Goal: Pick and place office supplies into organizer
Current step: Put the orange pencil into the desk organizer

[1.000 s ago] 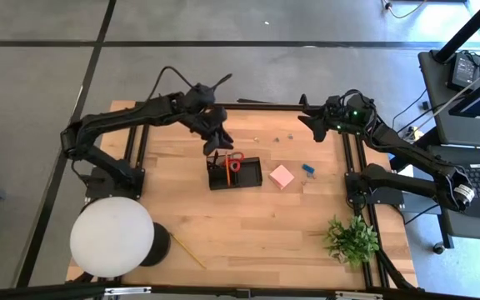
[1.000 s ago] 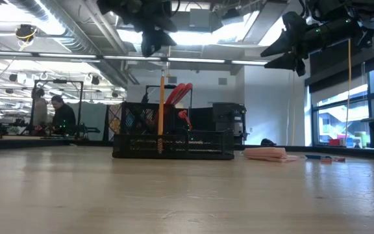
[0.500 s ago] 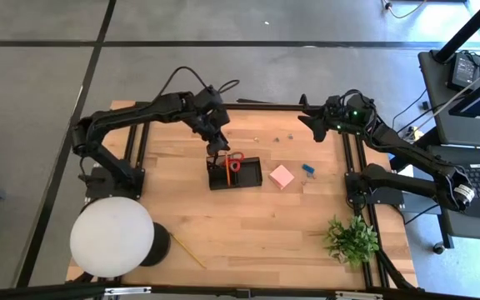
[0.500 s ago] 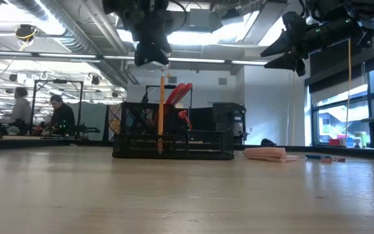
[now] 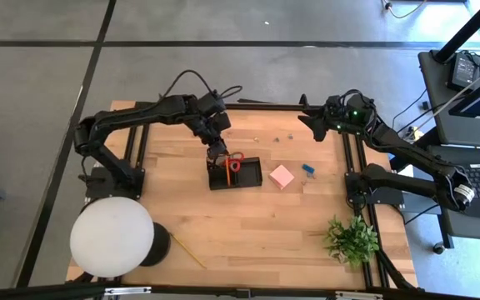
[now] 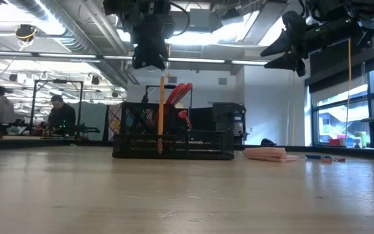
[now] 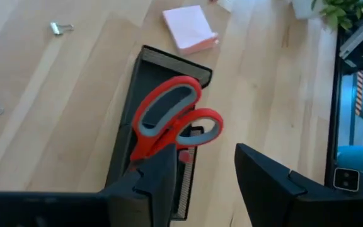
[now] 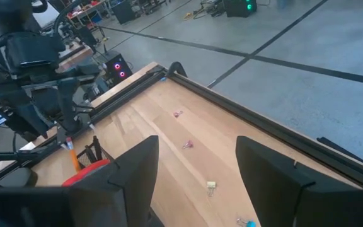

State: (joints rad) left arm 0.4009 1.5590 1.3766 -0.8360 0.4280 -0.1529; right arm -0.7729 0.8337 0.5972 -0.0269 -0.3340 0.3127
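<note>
Hovering over the organizer near the table's middle: left gripper, fingers spread, nothing between them. Directly under it in the low view, a pencil standing upright in the organizer's left end, not touching the gripper. Beside the pencil, red scissors standing handles-up in the same tray, loops seen plainly from the left wrist. Just right of the organizer, apart from it, the pink notes lying flat on the wood; a bit farther right, a small blue piece. Near the table's front-left, beside the white lamp, another pencil lying on the wood. Scattered toward the far edge, a few tiny clips. Waiting raised above the far right corner: right gripper, fingers parted and holding nothing. At front right, a green plant. Beyond the table in the low view, people seated at distant desks.
</note>
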